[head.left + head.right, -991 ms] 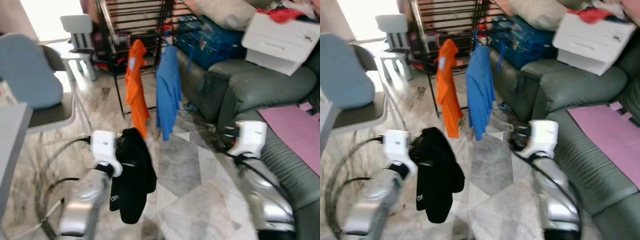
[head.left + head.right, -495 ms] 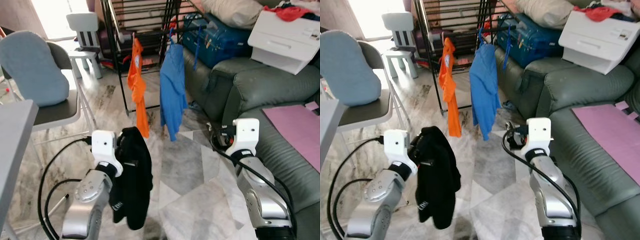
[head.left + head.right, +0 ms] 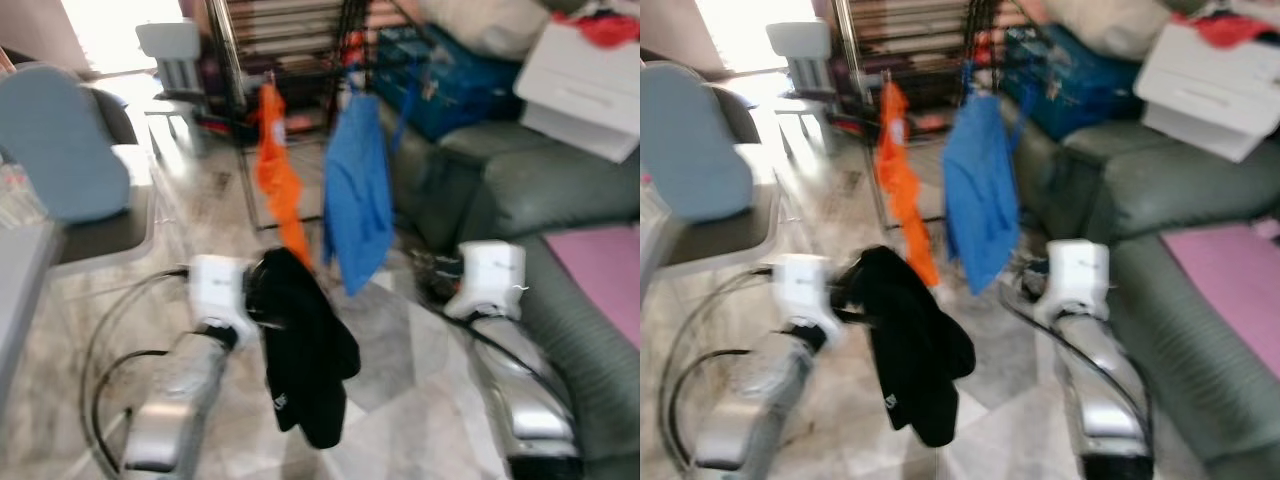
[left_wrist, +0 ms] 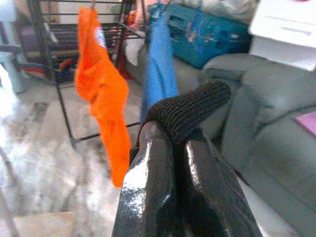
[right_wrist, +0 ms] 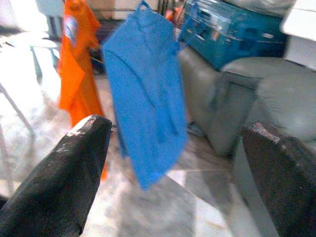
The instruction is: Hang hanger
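right now the head pictures are a bit blurry. the left gripper [image 4: 173,148] is held out low in front of the robot, over the pale stone floor [image 3: 400,400]. its two black fingers [image 4: 148,182] are pressed close together, and in the wrist picture something dark and knitted pokes out between their tips. a black garment [image 3: 300,360] hangs down from that gripper, and its bottom edge dangles just above the floor. the hanger itself is too hidden by the cloth to make out.

the right gripper [image 5: 173,173] is also held out in front, on the other side. its fingers [image 5: 64,182] are spread wide apart, and they hold nothing.

ahead of the robot stands a dark metal drying rack [image 3: 240,100]. an orange shirt [image 3: 280,180] and a blue shirt [image 3: 360,200] hang from its bar, side by side and close together. the black garment is nearer to the robot than both shirts and lower down, and it is not on the rack.

on the robot's right is a grey-green sofa [image 3: 520,190]. a blue case [image 3: 440,80] and a white box [image 3: 580,80] sit on top of it, and a purple mat [image 3: 600,270] lies on its seat. on the robot's left is a chair with a blue-grey cushion [image 3: 60,140], and a small white chair [image 3: 175,50] stands farther back.
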{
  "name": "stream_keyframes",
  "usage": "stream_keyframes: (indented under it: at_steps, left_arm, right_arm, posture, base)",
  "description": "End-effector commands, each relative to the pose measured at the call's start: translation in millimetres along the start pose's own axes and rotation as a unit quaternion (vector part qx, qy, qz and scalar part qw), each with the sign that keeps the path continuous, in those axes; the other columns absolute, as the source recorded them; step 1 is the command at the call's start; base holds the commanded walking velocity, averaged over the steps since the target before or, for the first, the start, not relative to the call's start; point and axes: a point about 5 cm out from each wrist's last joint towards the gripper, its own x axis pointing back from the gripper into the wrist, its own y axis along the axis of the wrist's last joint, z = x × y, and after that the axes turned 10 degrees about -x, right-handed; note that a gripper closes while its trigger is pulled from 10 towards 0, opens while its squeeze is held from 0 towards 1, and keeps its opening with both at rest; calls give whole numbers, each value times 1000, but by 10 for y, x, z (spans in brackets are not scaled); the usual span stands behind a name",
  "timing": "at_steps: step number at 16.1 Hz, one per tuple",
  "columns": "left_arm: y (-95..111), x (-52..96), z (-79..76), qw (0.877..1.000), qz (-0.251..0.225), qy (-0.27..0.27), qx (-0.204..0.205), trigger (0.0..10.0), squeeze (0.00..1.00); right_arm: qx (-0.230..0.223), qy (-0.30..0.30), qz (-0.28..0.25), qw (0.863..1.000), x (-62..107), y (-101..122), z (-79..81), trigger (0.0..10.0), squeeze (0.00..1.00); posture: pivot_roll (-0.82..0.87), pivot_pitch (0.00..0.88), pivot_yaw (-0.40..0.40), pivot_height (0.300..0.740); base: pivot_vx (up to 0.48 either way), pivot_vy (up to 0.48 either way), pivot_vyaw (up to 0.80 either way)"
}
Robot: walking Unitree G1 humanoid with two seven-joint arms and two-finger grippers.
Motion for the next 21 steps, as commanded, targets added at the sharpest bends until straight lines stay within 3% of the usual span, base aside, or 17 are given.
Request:
stream_keyframes:
  at_steps: [1, 4, 7, 12, 16, 17, 21]
  left_arm:
    - [74, -4, -32, 1000, -23, -1, -4, 10000, 0]
    - [-31, 81, 89, 999, -7, 32, -17, 10000, 0]
    - [-60, 117, 137, 999, -4, 41, -22, 10000, 0]
    - [-37, 64, 106, 999, -10, 44, -15, 10000, 0]
    - [-27, 45, 102, 999, -11, 45, -16, 10000, 0]
    - [-25, 42, 99, 999, -11, 46, -15, 10000, 0]
    - [-39, 27, 70, 999, -5, 45, -3, 10000, 0]
  right_arm:
    - [5, -17, -1, 1000, 34, 7, -128, 10000, 0]
    - [-8, 3, -9, 1000, 74, 61, -151, 10000, 0]
    - [29, -9, -10, 999, 106, 55, -195, 10000, 0]
    - [19, 16, -20, 999, 104, 73, -96, 10000, 0]
    - [47, 2, -13, 999, 86, 53, -140, 10000, 0]
    - [29, 8, -10, 999, 80, 48, -140, 10000, 0]
    - [33, 25, -8, 999, 81, 47, -96, 10000, 0]
  posture:
    - [-95, 26, 21, 740]
    - [-101, 22, 18, 740]
    - [-107, 23, 15, 740]
    - [-113, 35, 14, 740]
    - [-109, 39, 12, 740]
    - [-109, 40, 12, 740]
    - [-111, 40, 13, 740]
  base:
    - [472, 0, 0]
    - [472, 0, 0]
    - [469, 0, 0]
    - [458, 0, 0]
    - [439, 0, 0]
    - [439, 0, 0]
    - [416, 135, 0]
